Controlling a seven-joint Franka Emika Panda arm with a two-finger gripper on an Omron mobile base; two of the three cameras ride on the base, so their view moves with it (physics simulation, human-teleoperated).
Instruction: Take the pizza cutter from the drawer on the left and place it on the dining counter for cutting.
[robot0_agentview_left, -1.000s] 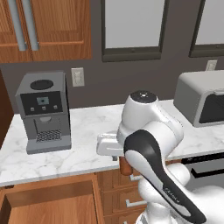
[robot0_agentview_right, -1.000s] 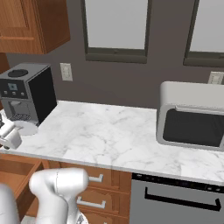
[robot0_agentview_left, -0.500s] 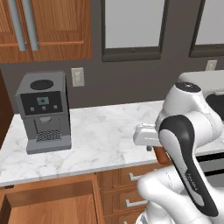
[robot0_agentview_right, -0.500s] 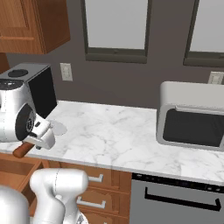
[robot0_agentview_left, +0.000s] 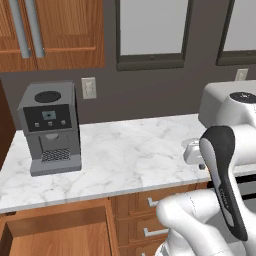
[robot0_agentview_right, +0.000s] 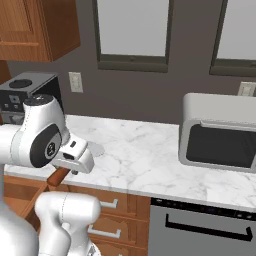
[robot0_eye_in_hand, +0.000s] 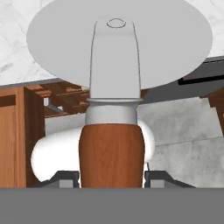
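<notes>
**Pizza cutter carried above kitchen worktop**

The pizza cutter (robot0_eye_in_hand: 114, 100), a small hand tool with a smooth, rounded reddish-brown wooden handle, a pale metal collar and a flat grey fork reaching to the hub of its broad round blade, sits upright between the robot's jaws in the hand view. The gripper (robot0_eye_in_hand: 112, 180) is clamped on the lower end of the handle, one dark fingertip (robot0_eye_in_hand: 65, 178) pressed to each side, with the blade pointing away from the hand and covering much of the marble beyond it.

From the right base view, the handle end (robot0_agentview_right: 57, 175) pokes out below the white gripper (robot0_agentview_right: 75, 156), held in the air just over the front edge of the table (robot0_agentview_right: 145, 165), a white, grey-veined marble slab on medium-brown wooden cabinets. A boxy grey coffee machine (robot0_agentview_left: 49, 127) stands at the left end of that slab and a pale microwave (robot0_agentview_right: 220, 132) with a dark glass door at the right. Below the coffee machine, the wooden drawer (robot0_agentview_left: 55, 235) stands pulled out, its plain brown floor showing.
</notes>
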